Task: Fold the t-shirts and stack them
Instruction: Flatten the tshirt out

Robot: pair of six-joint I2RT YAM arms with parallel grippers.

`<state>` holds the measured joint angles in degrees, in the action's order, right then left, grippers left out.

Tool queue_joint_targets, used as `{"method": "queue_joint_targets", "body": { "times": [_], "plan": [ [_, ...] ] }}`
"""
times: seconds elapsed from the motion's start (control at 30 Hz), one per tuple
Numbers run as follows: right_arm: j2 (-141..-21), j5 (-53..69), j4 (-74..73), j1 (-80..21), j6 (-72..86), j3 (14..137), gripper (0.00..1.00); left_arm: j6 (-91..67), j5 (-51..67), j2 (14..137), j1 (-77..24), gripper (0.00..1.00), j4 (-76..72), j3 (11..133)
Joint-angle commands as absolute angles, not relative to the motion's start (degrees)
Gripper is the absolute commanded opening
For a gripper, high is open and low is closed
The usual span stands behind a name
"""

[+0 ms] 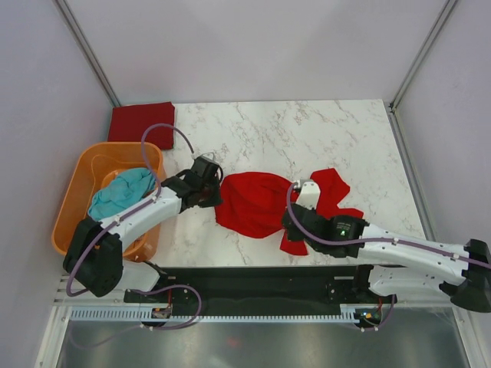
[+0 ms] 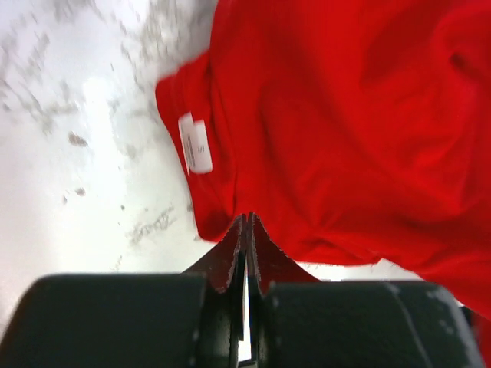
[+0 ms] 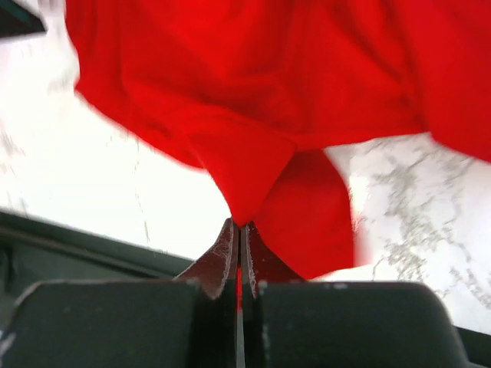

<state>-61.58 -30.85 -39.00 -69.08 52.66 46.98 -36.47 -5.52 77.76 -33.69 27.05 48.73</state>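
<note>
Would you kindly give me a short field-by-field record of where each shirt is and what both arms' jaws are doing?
bright red cloth t-shirt: crumpled, mid white marble table
dark maroon cloth t-shirt: folded, far left table corner
teal cloth t-shirt: bunched in orange plastic basket at table's left
left jaws: shut, empty, just above the red shirt's left edge
right jaws: shut on its near edge
</note>
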Motion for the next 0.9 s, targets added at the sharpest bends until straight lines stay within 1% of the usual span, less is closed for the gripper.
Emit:
{"method": "queue_joint_targets", "body": {
  "times": [0.0,0.07,0.13,0.17,0.23,0.27,0.37,0.47,0.57,0.73,0.8,0.83,0.87],
  "plan": [
    [-58.5,-32.6,-42.9,-63.5,51.6,49.4,0.0,-32.6,-9.2,78.4,-32.5,0.02,30.6,54.5],
    [-57.9,-30.6,-42.0,-60.9,49.6,49.8,0.0,-32.5,-6.6,77.3,-32.5,0.03,30.7,54.5],
    [-57.7,-29.4,-41.6,-59.9,49.0,50.4,0.0,-34.0,-5.1,75.8,-32.6,0.14,30.7,53.4],
    [-57.7,-28.7,-41.5,-59.6,48.9,50.4,0.0,-34.7,-3.5,74.5,-32.5,0.24,30.5,51.8],
    [-57.6,-27.7,-41.0,-58.8,48.6,50.2,0.0,-36.5,-2.3,73.7,-33.0,0.34,29.9,49.9],
    [-57.5,-27.9,-41.0,-58.5,48.6,50.0,0.0,-36.9,-1.8,73.3,-33.2,0.42,29.1,47.9],
    [-57.7,-27.5,-40.4,-57.2,48.2,49.0,0.0,-38.1,1.0,73.3,-33.6,0.5,25.8,43.9],
    [-57.9,-26.3,-39.5,-56.8,47.5,48.3,0.0,-39.8,2.2,73.2,-33.8,0.53,22.6,40.5],
    [-58.1,-26.2,-39.1,-56.7,47.5,47.9,0.0,-41.0,2.1,74.8,-34.0,0.54,18.8,38.2],
    [-58.3,-25.8,-38.4,-56.4,47.4,47.0,0.0,-41.8,1.8,81.6,-34.2,0.54,15.4,39.0],
    [-58.3,-25.3,-38.3,-56.3,47.3,46.9,0.0,-41.8,1.6,83.7,-34.3,0.5,14.8,40.4],
    [-58.2,-25.1,-38.2,-56.0,47.2,47.1,0.0,-41.2,1.8,85.3,-34.3,0.43,14.8,41.1],
    [-58.0,-24.9,-38.4,-55.7,47.0,47.3,0.0,-40.5,1.8,85.9,-34.3,0.22,14.9,42.7]
  ]
}}
